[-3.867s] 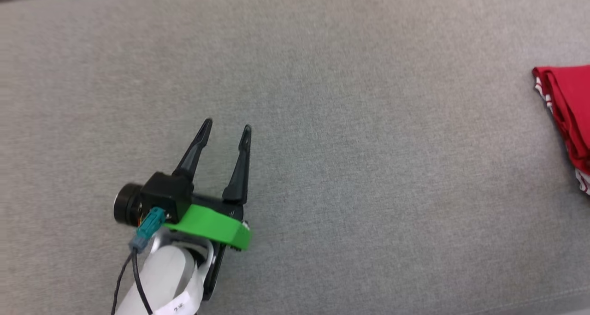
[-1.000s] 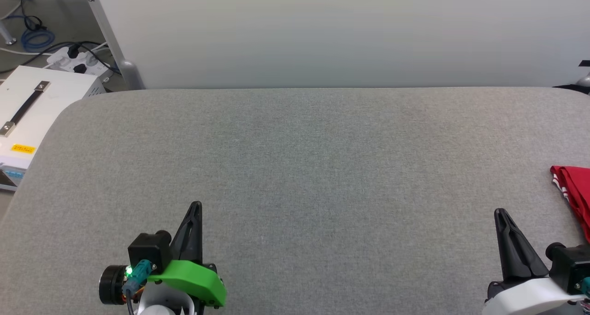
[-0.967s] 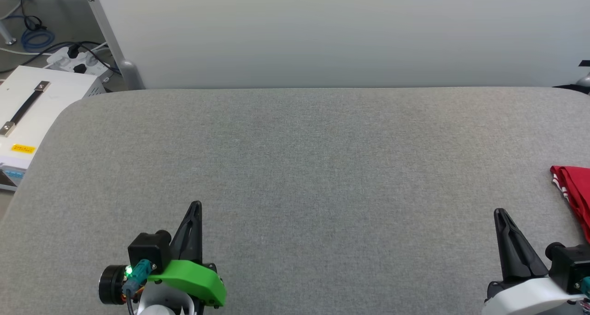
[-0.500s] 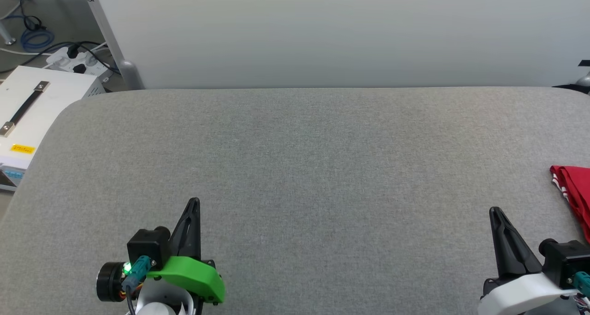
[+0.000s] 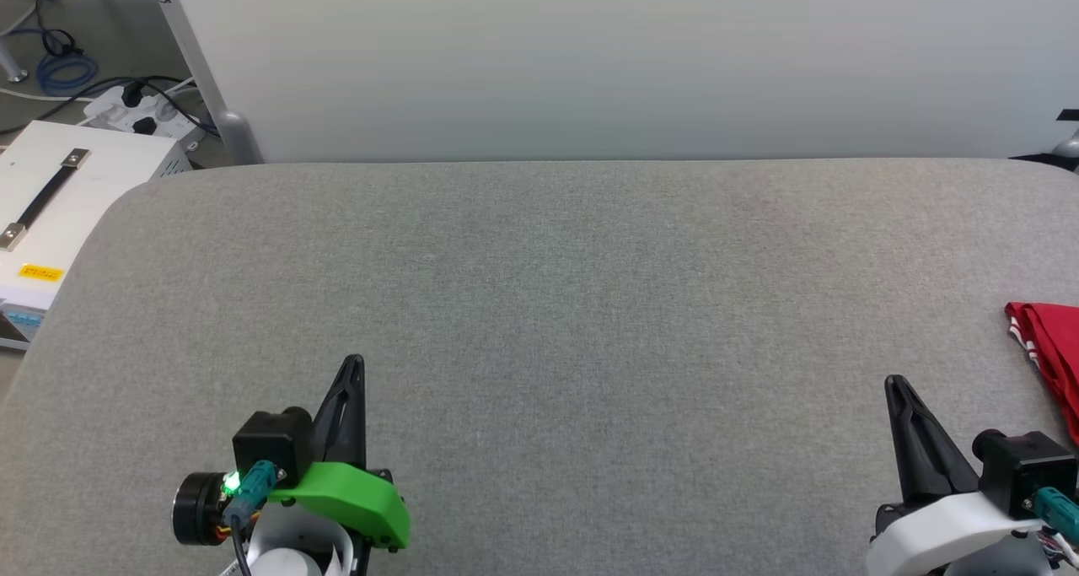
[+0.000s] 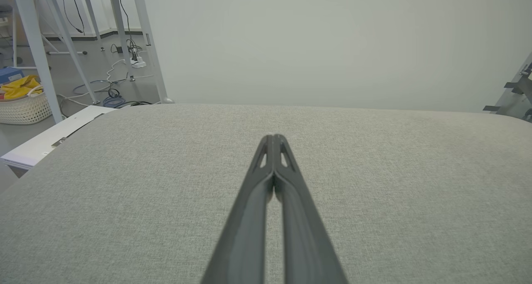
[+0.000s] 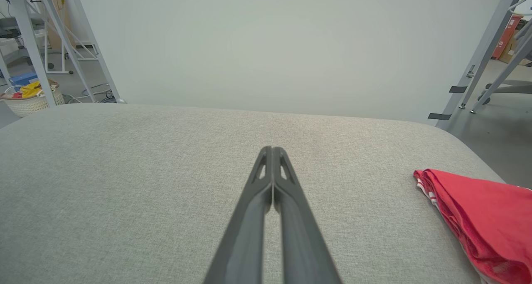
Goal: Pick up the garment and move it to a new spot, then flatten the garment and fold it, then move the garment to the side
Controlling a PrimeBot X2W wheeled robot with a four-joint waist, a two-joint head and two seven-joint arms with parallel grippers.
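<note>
POS: red jersey [image 7: 478,209] lay at the counter's [image 5: 539,306] right edge, right of my right end effector [image 5: 895,384] and partly cropped | AXIS: seemed to run near-to-far | NEARER: right arm; left end effector [image 5: 354,363] well apart | STATE: my 2 end effectors pressed together, empty | LOOK: folded in layers, red-white striped trim on its left edge

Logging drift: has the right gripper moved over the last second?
Yes, slightly: the right gripper has edged left and up the head view, away from the garment, which lies unmoved.
</note>
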